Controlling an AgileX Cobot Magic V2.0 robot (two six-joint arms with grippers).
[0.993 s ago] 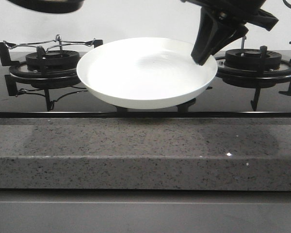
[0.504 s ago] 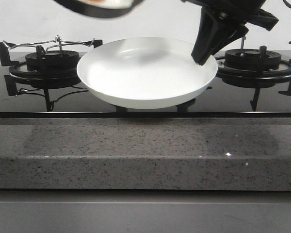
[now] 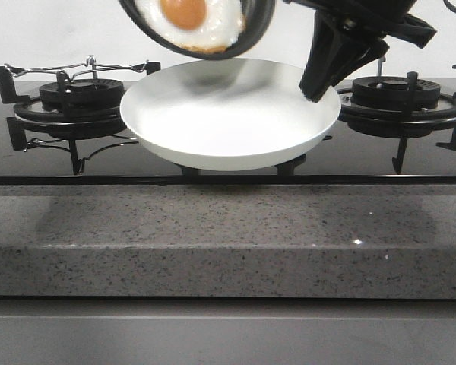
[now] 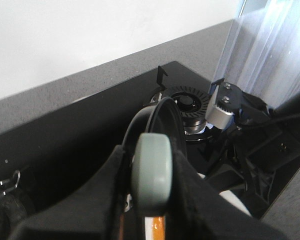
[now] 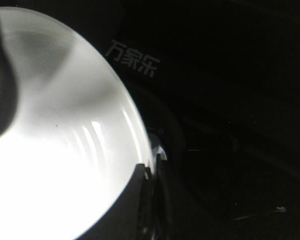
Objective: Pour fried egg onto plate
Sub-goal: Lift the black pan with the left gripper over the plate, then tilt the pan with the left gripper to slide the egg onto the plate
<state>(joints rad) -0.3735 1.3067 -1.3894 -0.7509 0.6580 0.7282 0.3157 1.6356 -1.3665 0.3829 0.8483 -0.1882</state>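
The fried egg (image 3: 188, 18), white with an orange yolk and browned edge, lies in a black frying pan (image 3: 257, 29). The pan is tilted steeply at the top of the front view, above the back of the white plate (image 3: 228, 114). My left gripper (image 4: 151, 202) is shut on the pan's grey-green handle (image 4: 151, 170); it is out of the front view. My right gripper (image 3: 318, 90) is shut on the plate's right rim and holds the plate between the two burners. In the right wrist view the plate (image 5: 55, 150) fills the left, with my fingers (image 5: 140, 200) on its rim.
A black gas burner with a wire rack (image 3: 80, 95) stands left of the plate, and another burner (image 3: 399, 95) stands right, behind my right arm. The glossy black hob (image 3: 228, 171) ends at a grey granite counter edge (image 3: 228, 243) in front.
The pan has moved right and down over the plate and tipped further, so the egg's face now shows. The plate and right gripper have not moved.
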